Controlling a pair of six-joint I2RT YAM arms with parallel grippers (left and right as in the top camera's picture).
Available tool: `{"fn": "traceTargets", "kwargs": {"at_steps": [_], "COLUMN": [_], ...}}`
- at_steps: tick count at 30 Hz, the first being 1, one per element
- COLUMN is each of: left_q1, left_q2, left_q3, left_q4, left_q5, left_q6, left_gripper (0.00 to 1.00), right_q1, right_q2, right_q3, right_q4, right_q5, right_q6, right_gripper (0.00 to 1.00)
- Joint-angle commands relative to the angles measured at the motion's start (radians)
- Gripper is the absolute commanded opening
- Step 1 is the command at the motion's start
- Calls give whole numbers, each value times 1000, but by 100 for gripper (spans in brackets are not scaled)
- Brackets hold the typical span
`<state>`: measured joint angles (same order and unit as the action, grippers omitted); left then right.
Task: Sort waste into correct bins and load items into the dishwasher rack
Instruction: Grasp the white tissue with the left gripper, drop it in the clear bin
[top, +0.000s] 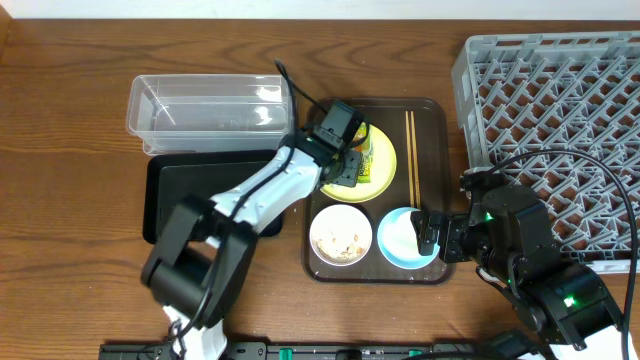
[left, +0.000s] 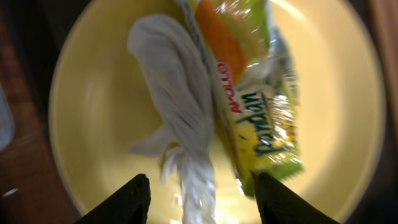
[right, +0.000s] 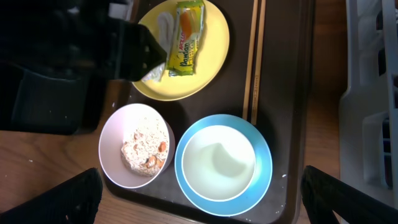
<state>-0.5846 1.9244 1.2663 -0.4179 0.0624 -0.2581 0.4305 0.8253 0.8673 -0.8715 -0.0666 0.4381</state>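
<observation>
My left gripper (top: 345, 165) is low over the pale-yellow plate (left: 93, 93). Its jaws stand apart around the twisted white scrap (left: 180, 93), and the right finger (left: 273, 202) is against a corner of the green-and-yellow wrapper (left: 261, 106). My right gripper (right: 205, 199) hangs wide open above the light-blue bowl (right: 264, 168) and holds nothing. The white bowl (right: 112, 134) beside it holds rice-like crumbs (right: 146, 152). Chopsticks (top: 409, 150) lie on the brown tray to the right of the plate.
The dishes sit on a brown serving tray (top: 435, 130). The grey dishwasher rack (top: 560, 110) stands at the right. The clear tub (top: 205, 105) and black tray (top: 200, 195) are left of the serving tray, partly under my left arm.
</observation>
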Motion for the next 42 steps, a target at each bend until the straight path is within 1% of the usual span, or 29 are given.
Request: {"fn": "traceTargets", "kwargs": {"at_steps": [1,2,5,6,8,9,13,18,20,23,26,30,31,32,35,36,37,38,40,42], "left_q1": [1,3,6,6,6,7,8,10,19,55,119,227,253,275,311,313,313,309,283,246], "left_q2": [48,54,74,77,78,70,-12,-183,-245,-314,-332,-294,-278,-262,-245,-251,-259,-274,-306,-327], "left_q3": [20,20,20,20,20,21,24,24,24,24,24,20,20,20,21,23,24,25,26,26], "left_q4": [10,14,17,16,13,12,0,-30,-47,-64,-59,-38,-26,-12,10,8,6,5,4,-1], "left_q5": [-30,-30,-30,-29,-30,-29,-25,-32,-71,-180,-234,-232,-231,-228,-216,-192,-154,-105,-5,60], "left_q6": [10,10,10,10,10,10,-7,-5,-5,-3,21,21,21,21,22,27,37,40,39,39], "left_gripper": [53,50,38,32,13,6,6,6,6,6,6,6,7,13,65,71,75,77,77,77], "right_q1": [-3,-3,-3,-3,-3,-3,-3,-3,-3,-3,-3,-3,-3,-3,-3,-3,-3,-3,-3,-3], "right_q2": [-2,-2,-2,-2,-2,-2,-2,-2,-2,-2,-2,-2,-2,-2,-2,-2,-2,-2,-2,-2], "right_q3": [19,19,19,19,19,19,19,19,19,19,19,19,19,19,19,19,19,19,19,19], "right_q4": [-3,-2,-3,-3,-3,-3,-4,0,0,-1,-1,-1,-1,-1,-1,-1,-1,-1,-1,-1], "right_q5": [10,10,10,10,10,10,10,10,10,10,10,10,10,9,6,6,6,6,6,6], "right_q6": [11,10,10,10,10,10,10,10,10,10,10,10,10,10,10,10,10,10,10,10], "right_gripper": [99,99,99,99,99,99,99,99,99,99,99,99,99,99,99,99,99,99,99,99]}}
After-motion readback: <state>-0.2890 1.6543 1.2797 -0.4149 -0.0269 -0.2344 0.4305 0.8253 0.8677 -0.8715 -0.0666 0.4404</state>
